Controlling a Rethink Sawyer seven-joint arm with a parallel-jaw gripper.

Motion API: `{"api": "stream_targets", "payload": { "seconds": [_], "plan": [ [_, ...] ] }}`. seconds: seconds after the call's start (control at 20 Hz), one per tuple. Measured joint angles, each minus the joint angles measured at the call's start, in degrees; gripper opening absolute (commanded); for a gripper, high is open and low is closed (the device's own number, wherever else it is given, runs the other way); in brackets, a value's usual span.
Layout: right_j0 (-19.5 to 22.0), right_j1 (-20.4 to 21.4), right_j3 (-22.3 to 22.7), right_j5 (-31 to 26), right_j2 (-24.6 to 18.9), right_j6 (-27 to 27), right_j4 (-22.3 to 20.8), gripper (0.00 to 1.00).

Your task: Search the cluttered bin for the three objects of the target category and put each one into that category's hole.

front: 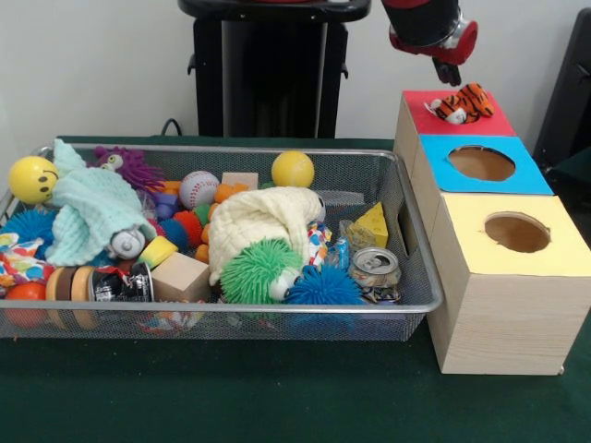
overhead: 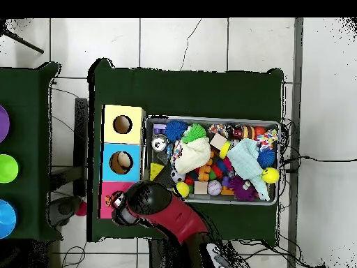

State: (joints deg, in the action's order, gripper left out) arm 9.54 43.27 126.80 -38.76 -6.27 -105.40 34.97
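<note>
The wire mesh bin (front: 231, 149) fills the left and middle of the green table; it also shows in the overhead view (overhead: 209, 118). An orange black-striped plush tiger (front: 462, 104) lies on the red top (front: 489, 122) of the far wooden box and hides its hole. My gripper (front: 450, 72) hangs just above the tiger, apart from it. In the overhead view the arm's head (overhead: 139, 206) covers most of the red-topped box, and the tiger (overhead: 111, 201) peeks out at its left. No yellow duck shows in the bin.
A blue-topped box (front: 439, 171) and a yellow-topped box (front: 554, 254) stand in a row in front of the red one, right of the bin. The bin holds a cream cloth (front: 263, 217), a mint cloth (front: 92, 208), spiky balls (front: 254, 272), yellow balls (front: 293, 169), a can (front: 374, 268) and a wooden block (front: 180, 277).
</note>
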Motion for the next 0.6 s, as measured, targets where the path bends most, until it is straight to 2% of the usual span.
{"api": "stream_targets", "payload": {
  "seconds": [0.6],
  "plan": [
    [1.4, -0.2, 0.0, 2.7, -1.4, 0.0, 0.0, 0.0]
  ]
}}
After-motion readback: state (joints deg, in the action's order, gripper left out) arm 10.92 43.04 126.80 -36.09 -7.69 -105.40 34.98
